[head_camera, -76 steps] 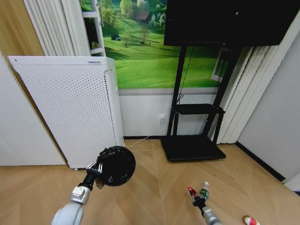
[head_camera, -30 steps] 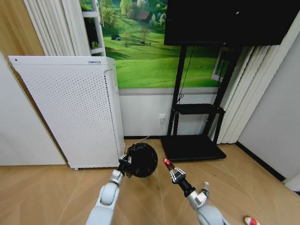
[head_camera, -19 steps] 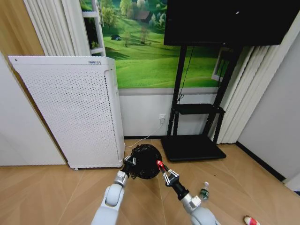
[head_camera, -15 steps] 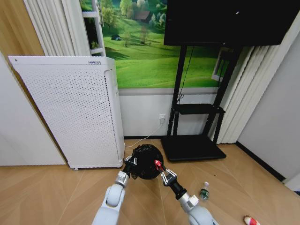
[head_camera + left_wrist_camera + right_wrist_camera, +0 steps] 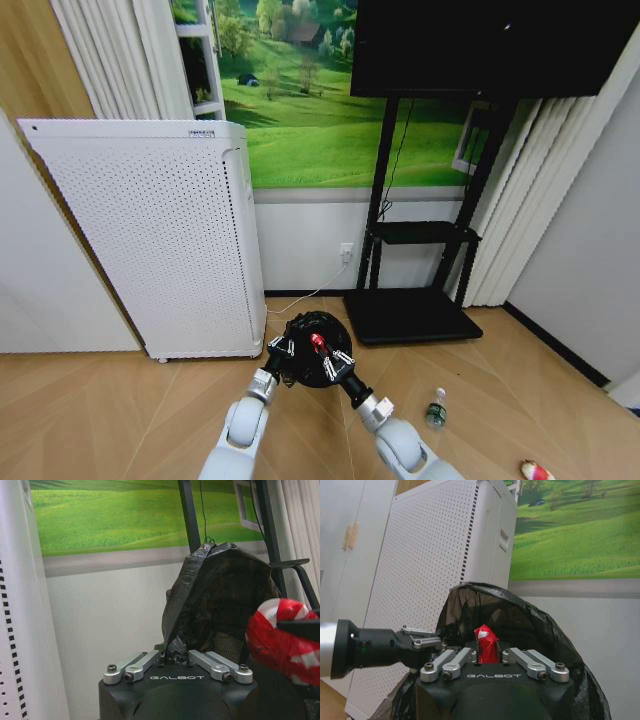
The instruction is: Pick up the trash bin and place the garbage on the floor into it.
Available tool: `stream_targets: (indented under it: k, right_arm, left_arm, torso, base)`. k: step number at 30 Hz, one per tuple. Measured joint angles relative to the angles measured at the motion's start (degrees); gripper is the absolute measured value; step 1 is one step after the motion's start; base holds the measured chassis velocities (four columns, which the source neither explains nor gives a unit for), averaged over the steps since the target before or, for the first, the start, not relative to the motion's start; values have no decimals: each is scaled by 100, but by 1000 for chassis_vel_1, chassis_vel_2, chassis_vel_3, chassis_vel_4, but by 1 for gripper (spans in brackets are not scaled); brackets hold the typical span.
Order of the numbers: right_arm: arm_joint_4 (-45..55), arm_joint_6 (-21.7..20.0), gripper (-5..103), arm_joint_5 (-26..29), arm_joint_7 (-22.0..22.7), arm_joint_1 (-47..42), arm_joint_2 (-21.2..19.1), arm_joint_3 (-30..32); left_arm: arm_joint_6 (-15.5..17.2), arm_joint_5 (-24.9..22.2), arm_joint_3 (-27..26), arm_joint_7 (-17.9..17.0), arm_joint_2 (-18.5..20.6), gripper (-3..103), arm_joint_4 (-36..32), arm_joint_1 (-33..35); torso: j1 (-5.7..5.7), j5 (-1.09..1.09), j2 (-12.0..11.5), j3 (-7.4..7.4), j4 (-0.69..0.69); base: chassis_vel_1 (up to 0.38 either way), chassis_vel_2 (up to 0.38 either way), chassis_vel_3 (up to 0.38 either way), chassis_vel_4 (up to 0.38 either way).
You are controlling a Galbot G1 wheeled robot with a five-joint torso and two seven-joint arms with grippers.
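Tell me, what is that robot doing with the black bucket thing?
It is tidying up rubbish. Its left claw is clamped on the rim of the trash bin and holds it up off the floor. Its right claw is pinching a red-and-white packet right over the bin's opening, not yet let go. A little bottle and another packet lie on the wooden floor, waiting their turn.

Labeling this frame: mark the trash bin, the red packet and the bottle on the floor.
trash bin (image 5: pixel 303 368): head view, black liner at its mouth.
red packet (image 5: pixel 486 645): right wrist view, its middle, between the tool's fingers.
bottle (image 5: pixel 435 410): head view, green label.
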Motion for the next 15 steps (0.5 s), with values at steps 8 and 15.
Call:
stream_targets:
  k: [8, 15]
  right_arm:
    - [-112, -36, 53, -137, -8, 12, -71, 94]
    - [-118, -42, 70, -135, 88, -60, -139, 223]
  left_arm:
    - [0, 48, 25, 3, -67, 7, 25, -5]
    - [0, 15, 41, 7, -56, 7, -35, -19]
  torso:
    - [0, 1, 0, 0, 0]
    - [0, 1, 0, 0, 0]
  base:
    - [0, 0, 0, 0]
    - [0, 0, 0, 0]
